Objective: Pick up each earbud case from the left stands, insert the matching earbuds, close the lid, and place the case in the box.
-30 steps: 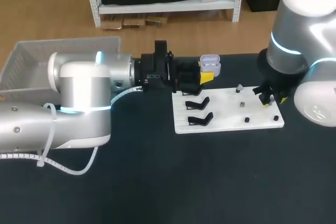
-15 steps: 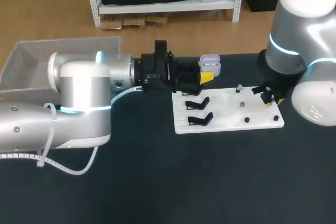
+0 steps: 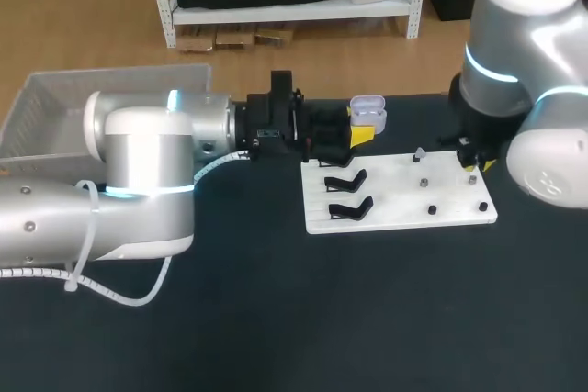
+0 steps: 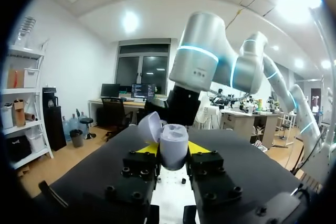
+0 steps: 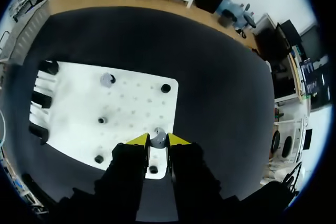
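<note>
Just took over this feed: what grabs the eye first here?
The open lilac earbud case, clamped in the left gripper and held near the white board's far edge. Next, the right gripper low over that board, a small grey earbud pinched between its yellow tips.

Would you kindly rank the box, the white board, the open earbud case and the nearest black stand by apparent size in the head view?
1. The box, though the left arm hides part of it.
2. The white board.
3. The earbud case and the black stand look about alike, so I leave them unranked.
</note>
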You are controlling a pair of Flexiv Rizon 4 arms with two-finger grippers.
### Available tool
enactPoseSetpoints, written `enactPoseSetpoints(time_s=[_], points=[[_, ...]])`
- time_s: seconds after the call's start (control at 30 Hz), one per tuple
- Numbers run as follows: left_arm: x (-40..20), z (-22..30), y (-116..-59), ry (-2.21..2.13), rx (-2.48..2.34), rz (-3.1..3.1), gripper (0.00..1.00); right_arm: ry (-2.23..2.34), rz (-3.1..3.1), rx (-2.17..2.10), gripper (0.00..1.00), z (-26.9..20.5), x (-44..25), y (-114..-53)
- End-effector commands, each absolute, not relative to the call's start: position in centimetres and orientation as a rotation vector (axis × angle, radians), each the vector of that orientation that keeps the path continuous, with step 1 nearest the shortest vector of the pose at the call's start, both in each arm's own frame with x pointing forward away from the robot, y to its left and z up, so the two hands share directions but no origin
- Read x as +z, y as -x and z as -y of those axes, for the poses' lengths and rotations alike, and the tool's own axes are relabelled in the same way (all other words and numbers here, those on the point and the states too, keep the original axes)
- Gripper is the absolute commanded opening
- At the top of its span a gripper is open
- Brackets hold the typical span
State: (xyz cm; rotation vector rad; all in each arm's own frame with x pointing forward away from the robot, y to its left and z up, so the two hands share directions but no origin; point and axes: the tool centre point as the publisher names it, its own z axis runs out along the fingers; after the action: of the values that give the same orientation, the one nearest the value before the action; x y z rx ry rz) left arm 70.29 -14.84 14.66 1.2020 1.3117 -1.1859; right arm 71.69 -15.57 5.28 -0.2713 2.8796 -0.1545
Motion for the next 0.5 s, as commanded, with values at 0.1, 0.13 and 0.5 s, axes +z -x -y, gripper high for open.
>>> enactPoseSetpoints(time_s=[0.1,0.13,0.5], points=[[14.5,14.9,-70.2,-1.196,-1.182,-1.305,0.00,0.248,-2.942,-0.104,0.00,14.0,11.6,-68.1],[14.5,14.9,-70.2,-1.196,-1.182,-1.305,0.00,0.225,-2.937,-0.070,0.00,13.4,12.6,-67.7],[14.5,14.9,-70.2,-1.196,-1.182,-1.305,0.00,0.157,-2.903,0.041,0.00,9.7,17.0,-65.1]])
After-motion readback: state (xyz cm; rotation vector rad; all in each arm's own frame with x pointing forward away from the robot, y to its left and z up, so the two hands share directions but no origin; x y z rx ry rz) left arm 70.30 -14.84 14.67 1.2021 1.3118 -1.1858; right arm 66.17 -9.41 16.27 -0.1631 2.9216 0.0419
